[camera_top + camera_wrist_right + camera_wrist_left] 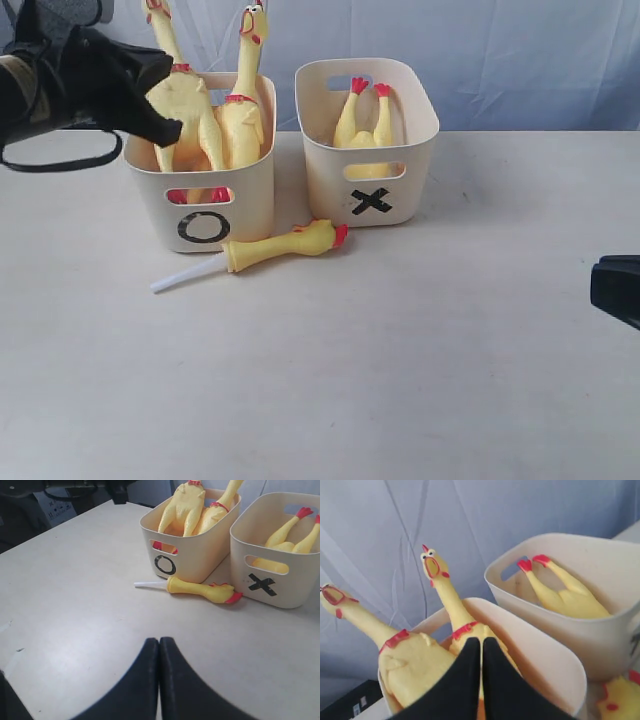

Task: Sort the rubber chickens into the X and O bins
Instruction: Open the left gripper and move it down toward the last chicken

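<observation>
Blue cloth (500,60) hangs behind a pale table (400,380). On its far part stand the O bin (250,215) at the left and the X bin (420,165) at the right, just beside each other. Two whole chickens (243,115) stand in the O bin, necks up. A headless body (365,125) lies in the X bin, red feet up.

One piece is not sorted: the head (285,247) on its white stick (185,277) lies on the table just near of the two bins.

The left gripper (481,645) hovers just left of and in front of the O bin, fingers pressed together, nothing between them. The right gripper (159,647) is held high at the right, fingers together too, empty.

I judge the head is the last piece to sort. An arm must open its fingers, come down on the neck, close and lift. The X bin seems the place, since the head is a broken part like the body.
</observation>
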